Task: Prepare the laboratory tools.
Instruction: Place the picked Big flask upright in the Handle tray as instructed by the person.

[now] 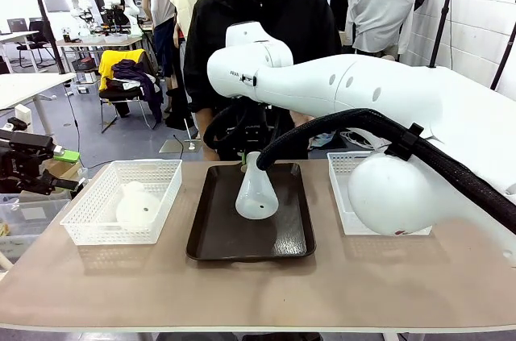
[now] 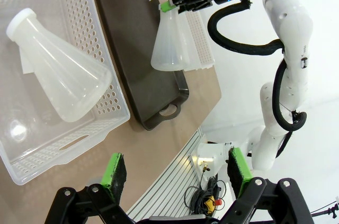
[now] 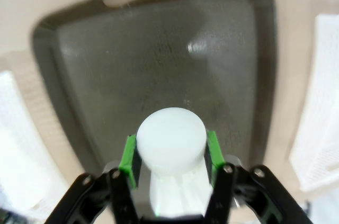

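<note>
Right arm [image 1: 347, 87]: enters from the right side, reaches across the middle, wrist turned downward. Right gripper [image 3: 170, 152]: fingers [image 3: 128, 161] closed on the neck of a flask [image 2: 170, 44], one green pad on each side. Left gripper [image 1: 64, 170]: low at the left edge, roughly level, pointing inward. Its fingers [image 2: 115, 173] stand wide apart.

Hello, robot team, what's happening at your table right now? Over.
Right gripper shut on flask neck, flask upright over dark tray. Left gripper open, empty. Second flask lying on its side in left basket. Person stands beyond tray.
</note>
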`<state>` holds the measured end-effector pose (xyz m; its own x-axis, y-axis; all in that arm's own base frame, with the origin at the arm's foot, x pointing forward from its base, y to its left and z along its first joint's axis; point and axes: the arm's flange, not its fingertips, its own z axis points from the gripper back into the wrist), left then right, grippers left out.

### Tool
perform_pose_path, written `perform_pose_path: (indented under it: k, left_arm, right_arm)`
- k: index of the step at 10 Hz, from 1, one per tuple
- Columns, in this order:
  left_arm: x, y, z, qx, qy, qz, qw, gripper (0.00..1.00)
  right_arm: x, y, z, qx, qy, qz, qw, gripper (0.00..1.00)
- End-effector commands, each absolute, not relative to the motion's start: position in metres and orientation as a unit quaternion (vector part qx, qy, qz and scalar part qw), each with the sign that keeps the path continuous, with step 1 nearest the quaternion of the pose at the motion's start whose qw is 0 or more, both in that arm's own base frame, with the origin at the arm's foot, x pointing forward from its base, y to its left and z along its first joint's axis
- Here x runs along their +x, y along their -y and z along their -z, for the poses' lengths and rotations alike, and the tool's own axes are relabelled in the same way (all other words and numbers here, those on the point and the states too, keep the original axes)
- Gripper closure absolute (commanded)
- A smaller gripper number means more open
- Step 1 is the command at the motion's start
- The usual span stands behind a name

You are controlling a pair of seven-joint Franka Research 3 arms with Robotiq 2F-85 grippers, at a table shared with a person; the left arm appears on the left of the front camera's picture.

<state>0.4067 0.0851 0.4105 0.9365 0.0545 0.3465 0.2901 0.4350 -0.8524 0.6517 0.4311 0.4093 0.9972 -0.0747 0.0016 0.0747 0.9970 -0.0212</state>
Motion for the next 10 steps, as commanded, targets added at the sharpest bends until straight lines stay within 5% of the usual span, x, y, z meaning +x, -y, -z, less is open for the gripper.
perform_pose_path:
  k: [1, 10]
  left_arm:
    - [0.406, -0.087, -0.412, -0.528, 0.166, 0.071, 0.83, 0.0]
    - [0.406, -0.087, -0.412, -0.528, 0.166, 0.071, 0.83, 0.0]
  right_arm:
    - [0.636, -0.423, -0.432, 0.009, 0.025, -0.003, 1.0, 1.0]
    - [0.604, -0.341, -0.486, 0.195, 0.071, -0.29, 0.934, 1.0]
